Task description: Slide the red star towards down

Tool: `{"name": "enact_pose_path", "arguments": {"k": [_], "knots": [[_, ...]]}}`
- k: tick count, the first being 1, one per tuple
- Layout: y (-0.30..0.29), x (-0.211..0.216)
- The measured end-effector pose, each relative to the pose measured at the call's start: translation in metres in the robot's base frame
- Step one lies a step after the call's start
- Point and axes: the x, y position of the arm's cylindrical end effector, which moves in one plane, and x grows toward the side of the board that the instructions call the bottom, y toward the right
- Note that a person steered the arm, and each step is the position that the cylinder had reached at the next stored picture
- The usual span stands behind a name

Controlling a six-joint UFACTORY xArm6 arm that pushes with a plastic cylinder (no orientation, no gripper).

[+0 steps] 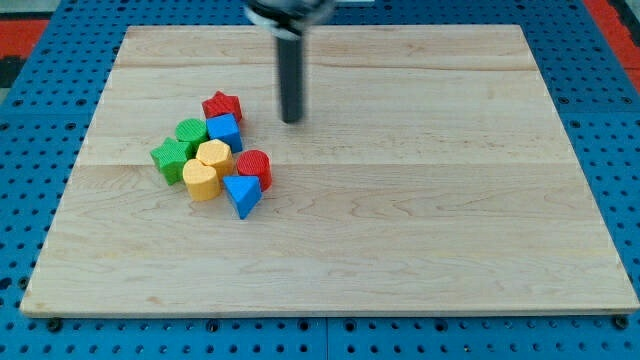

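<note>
The red star [222, 105] lies at the top of a tight cluster of blocks left of the board's middle. My tip [292, 120] stands on the board to the right of the red star, a short gap apart, not touching it. Just below the star sit a blue cube [225, 130] and a green block [191, 132]. Lower in the cluster are a green star [170, 158], a yellow hexagon [214, 155], a yellow heart [201, 180], a red cylinder-like block [254, 167] and a blue triangle [243, 193].
The wooden board [420, 200] lies on a blue pegboard surface [30, 150]. The rod's dark shaft rises from the tip to the view's top edge.
</note>
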Motion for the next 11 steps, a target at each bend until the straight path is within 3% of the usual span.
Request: {"name": "enact_pose_path", "arguments": {"k": [1,2,3,5,6,7,8,9,11], "knots": [[-0.048,-0.029],[-0.099,-0.03],[-0.104,0.0],[0.03,0.001],[0.061,0.01],[0.056,0.017],[0.035,-0.035],[0.012,-0.001],[0.053,0.07]]}}
